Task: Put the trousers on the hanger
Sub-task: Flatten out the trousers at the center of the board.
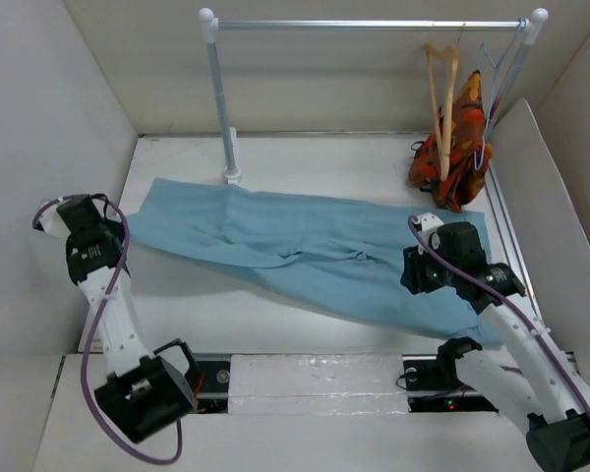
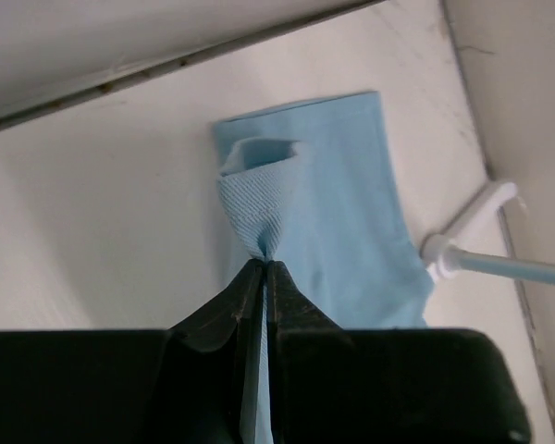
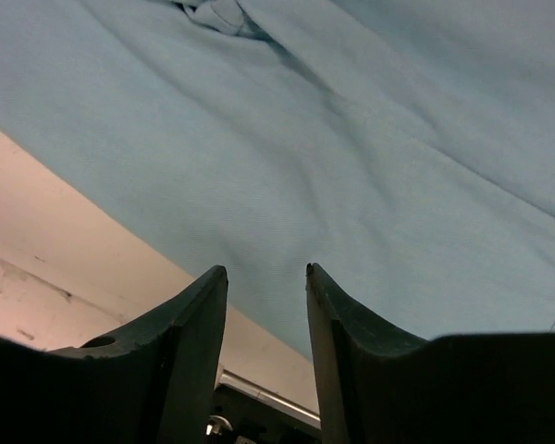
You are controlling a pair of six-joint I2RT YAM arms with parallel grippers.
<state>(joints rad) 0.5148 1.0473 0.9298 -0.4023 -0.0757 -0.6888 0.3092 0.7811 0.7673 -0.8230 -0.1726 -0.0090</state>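
The light-blue trousers (image 1: 305, 251) lie spread flat across the table from far left to near right. My left gripper (image 1: 116, 239) is at their left end, shut on a pinched fold of the leg cuff (image 2: 259, 208); its jaws (image 2: 265, 264) are closed with cloth between them. My right gripper (image 1: 413, 273) hovers over the trousers' right part with its jaws open and empty (image 3: 266, 270), and the cloth (image 3: 305, 139) lies just beyond the fingertips. The tan wooden hanger (image 1: 442, 88) hangs from the rail at the back right.
A white and grey clothes rack (image 1: 374, 25) stands at the back, with its post foot (image 1: 232, 175) beside the trousers and also in the left wrist view (image 2: 462, 245). A thin wire hanger (image 1: 494, 74) and an orange-red patterned garment (image 1: 454, 147) hang at its right end. White walls enclose the table.
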